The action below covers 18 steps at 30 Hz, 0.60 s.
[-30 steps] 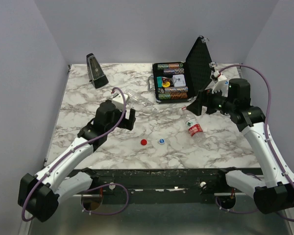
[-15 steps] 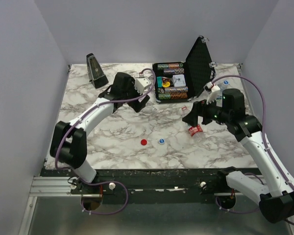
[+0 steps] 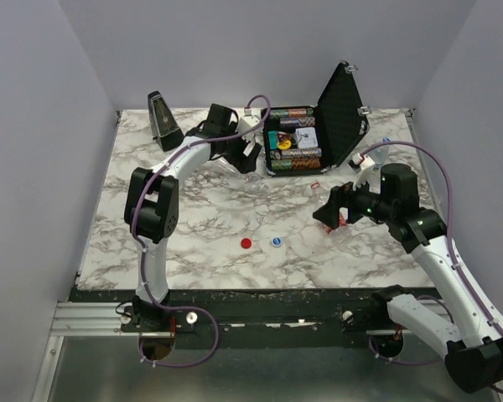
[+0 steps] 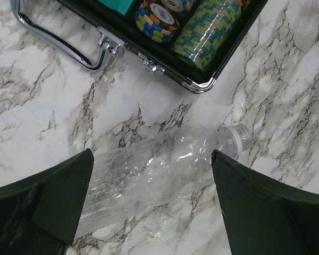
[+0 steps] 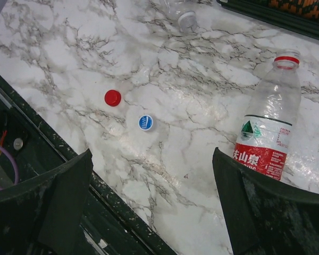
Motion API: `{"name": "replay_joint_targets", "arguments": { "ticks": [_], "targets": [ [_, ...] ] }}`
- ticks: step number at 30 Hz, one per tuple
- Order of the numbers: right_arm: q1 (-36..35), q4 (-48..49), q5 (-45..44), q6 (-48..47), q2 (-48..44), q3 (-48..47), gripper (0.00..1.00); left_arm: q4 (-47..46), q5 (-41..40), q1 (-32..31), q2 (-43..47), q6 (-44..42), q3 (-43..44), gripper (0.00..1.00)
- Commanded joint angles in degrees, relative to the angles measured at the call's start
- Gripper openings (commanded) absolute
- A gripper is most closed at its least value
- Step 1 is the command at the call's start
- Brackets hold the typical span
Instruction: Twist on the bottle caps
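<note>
The left end effector [image 4: 151, 159] stands wide, holding nothing, and hangs over the clear bottle [image 4: 165, 162], whose crumpled body lies on its side between the two fingers [image 4: 48, 204] as the wrist camera sees it. The bottle's open neck points toward the right finger and bears no cap. Just past the bottle sits the open black case [image 4: 199, 85], its handle facing the bottle and stacks of chips inside. The right end effector [image 5: 151, 159] is also spread wide and holds nothing, above the bench [image 3: 193, 234]. In its wrist view the labelled bottle [image 5: 268, 127] lies close to the right finger, capless, with a red ring at its neck. The red cap [image 5: 112, 97] and the blue cap [image 5: 145, 122] lie loose on the marble, near each other but apart, nearer the left finger and the bench's front edge, well apart from both bottles. A metronome [image 3: 163, 121] stands at the far left corner.
</note>
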<state>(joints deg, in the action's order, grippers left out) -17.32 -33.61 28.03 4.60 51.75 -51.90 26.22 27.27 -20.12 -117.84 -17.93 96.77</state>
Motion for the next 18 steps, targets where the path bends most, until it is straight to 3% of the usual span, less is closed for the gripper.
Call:
{"name": "replay_joint_targets", "arguments": {
  "ticks": [1,18],
  "targets": [
    [-0.52,3.28,1.15,-0.21,-2.79,3.29,1.0,2.35,-0.45,1.05,-1.51,4.13,1.06,0.99],
    [-0.52,2.58,1.68,-1.17,-3.84,4.09,1.0,2.35,-5.73,1.75,8.58,11.86,-14.14,0.99]
  ]
}}
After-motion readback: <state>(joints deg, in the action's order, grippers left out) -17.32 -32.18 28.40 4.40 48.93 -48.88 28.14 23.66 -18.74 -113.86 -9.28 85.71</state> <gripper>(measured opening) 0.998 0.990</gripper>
